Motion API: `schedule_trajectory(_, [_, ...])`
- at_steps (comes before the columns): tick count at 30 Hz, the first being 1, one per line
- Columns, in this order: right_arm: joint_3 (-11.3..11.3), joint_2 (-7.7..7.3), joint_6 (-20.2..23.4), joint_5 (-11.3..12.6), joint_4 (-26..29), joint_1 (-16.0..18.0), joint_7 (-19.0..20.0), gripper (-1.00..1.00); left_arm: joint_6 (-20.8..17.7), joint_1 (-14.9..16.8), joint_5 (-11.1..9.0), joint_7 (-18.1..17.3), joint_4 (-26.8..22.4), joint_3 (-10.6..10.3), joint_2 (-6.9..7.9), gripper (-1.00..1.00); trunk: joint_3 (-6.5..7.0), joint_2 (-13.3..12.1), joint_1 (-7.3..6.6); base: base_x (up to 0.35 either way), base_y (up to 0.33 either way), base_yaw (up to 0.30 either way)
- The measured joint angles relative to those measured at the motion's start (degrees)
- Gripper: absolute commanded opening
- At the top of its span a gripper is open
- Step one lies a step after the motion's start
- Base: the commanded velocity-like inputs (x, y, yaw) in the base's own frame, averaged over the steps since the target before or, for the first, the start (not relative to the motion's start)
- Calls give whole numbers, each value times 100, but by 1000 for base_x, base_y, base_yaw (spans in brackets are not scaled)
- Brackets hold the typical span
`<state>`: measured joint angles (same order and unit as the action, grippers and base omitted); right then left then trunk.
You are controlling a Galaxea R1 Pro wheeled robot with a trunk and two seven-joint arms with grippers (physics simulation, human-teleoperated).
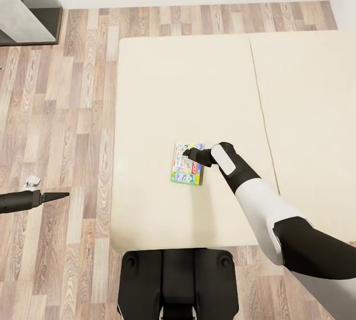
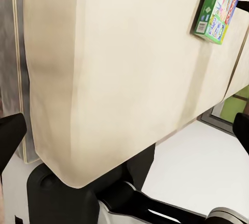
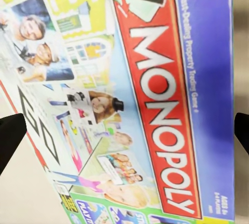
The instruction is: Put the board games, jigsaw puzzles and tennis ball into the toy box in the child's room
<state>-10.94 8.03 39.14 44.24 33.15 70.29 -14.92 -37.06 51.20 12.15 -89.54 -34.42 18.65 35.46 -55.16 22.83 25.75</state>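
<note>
The board game point(image 1: 187, 163) lay flat on the bed point(image 1: 163, 87), near its front edge. The right claw point(image 1: 190, 153) hovered right over the box, fingers spread either side, perhaps touching it. The left claw point(image 1: 55, 195) hung over the wood floor point(image 1: 59, 112), fingers apart.

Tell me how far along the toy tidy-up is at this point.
Nothing looks done in these views. In hand: the right gripper is over the green-edged board game lying flat on the bed, fingers apart on either side, no grip visible. The left gripper hangs open over the floor. Left: lifting this game and taking it to the toy box.
</note>
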Motion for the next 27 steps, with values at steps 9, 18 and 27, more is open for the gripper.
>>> schedule_trajectory(9, [0,0,-1,7,1,0,-8,100,-2,0,-1,0,0,-1,0,100,0,0,0,0,1,0])
schedule_trajectory(18, [0,0,-1,5,0,0,-9,100,1,-1,-1,0,0,0,0,100,0,0,0,0,0,29])
schedule_trajectory(27, [0,0,-1,7,1,0,-5,100,3,0,-1,0,0,0,0,100,0,0,0,0,0,8])
